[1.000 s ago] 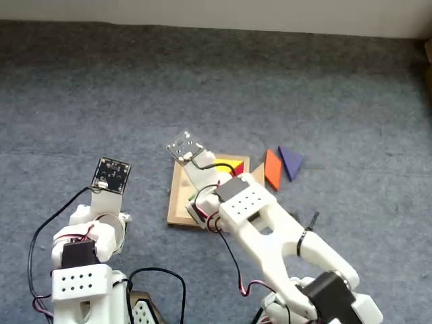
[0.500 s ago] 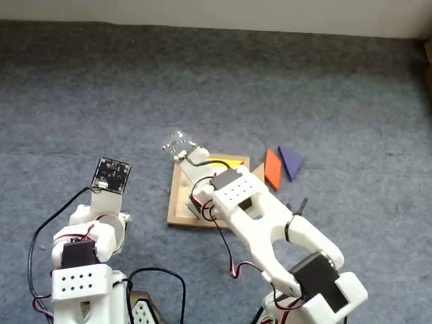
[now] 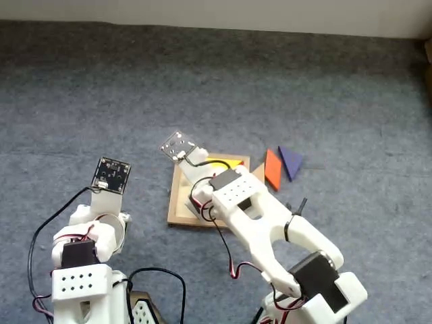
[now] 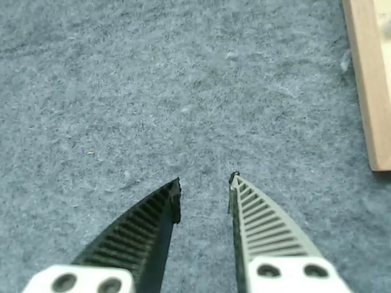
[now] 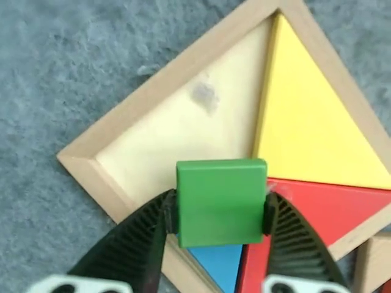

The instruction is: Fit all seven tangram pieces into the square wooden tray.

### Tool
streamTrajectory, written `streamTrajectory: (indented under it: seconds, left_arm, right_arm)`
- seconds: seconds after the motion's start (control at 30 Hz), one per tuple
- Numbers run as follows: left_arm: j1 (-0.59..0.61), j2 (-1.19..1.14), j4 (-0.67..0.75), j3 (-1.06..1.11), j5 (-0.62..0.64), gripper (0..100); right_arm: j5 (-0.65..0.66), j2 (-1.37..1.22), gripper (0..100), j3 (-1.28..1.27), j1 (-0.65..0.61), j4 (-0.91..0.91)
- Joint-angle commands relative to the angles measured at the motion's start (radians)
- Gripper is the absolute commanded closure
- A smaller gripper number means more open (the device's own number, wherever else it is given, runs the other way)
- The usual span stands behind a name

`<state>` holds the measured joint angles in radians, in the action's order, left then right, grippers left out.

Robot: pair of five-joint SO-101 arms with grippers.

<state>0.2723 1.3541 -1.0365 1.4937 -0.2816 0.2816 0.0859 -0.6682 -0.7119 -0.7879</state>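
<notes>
One green square [image 5: 221,192] is squeezed in the right pincer [image 5: 220,207], over the wooden tray [image 5: 174,85], near the blue triangle [image 5: 214,259] inside it. It looks light, hard and smooth, so its two flat sides seem best to hold. The left pincer [image 4: 204,189] is a little open and empty, beside the tray.

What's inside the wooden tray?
The tray holds a yellow triangle, a red piece, a blue piece and bare wood. The green square in the right hand covers whatever lies beneath it.

High view overhead, wrist views close, sharing tray [image 3: 175,199]
</notes>
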Motion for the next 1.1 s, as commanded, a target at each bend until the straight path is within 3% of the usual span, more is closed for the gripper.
streamTrajectory:
  seconds: [0.0, 0.2, 0.53, 0.77, 1.07]
  left_arm:
    - [0.012, 0.013, 0.011, -0.004, 0.003, 85]
    - [0.012, 0.013, 0.011, -0.004, 0.003, 85]
    - [0.012, 0.013, 0.011, -0.002, 0.003, 85]
    - [0.012, 0.013, 0.011, -0.002, 0.003, 85]
    - [0.012, 0.013, 0.009, -0.002, 0.003, 85]
  right_arm:
    - [-0.091, 0.013, 80.6, 0.054, 0.016, 0.007]
    - [-0.097, 0.008, 74.7, 0.054, 0.015, 0.007]
    - [-0.098, 0.024, 74.6, 0.054, 0.013, 0.005]
    - [-0.092, 0.087, 88.9, 0.050, 0.019, 0.028]
    - [-0.092, 0.058, 90.1, 0.045, 0.068, 0.071]
